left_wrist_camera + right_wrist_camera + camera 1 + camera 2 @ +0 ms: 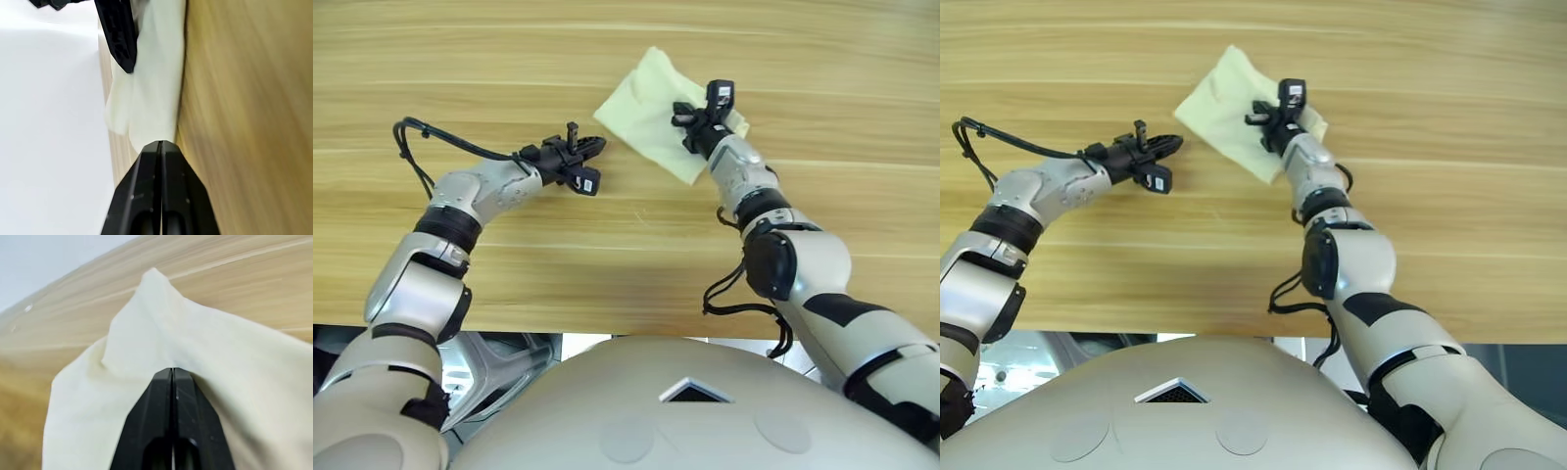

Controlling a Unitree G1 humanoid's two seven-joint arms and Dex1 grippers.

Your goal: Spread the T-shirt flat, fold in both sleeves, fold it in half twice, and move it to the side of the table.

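The right arm stretches forward; the right gripper (172, 371) is clenched, tips resting on the folded T-shirt (646, 108). The left gripper (160, 144), also clenched, lies low over the table (803, 59), the T-shirt's corner just ahead.

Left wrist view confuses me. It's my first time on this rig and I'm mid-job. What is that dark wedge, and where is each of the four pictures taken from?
This is a humanoid robot with two arms, each ending in a two-fingered end effector. The two eye views look down from its head over a wooden table. Each wrist view rides on one arm and looks along its fingers. On the table lies a pale yellow T-shirt, folded small. The dark wedge is the left end effector, fingers shut, with its tip close to the T-shirt's edge. The right end effector is shut too, its tip against a pucker in the cloth. I cannot tell whether it pinches any cloth.
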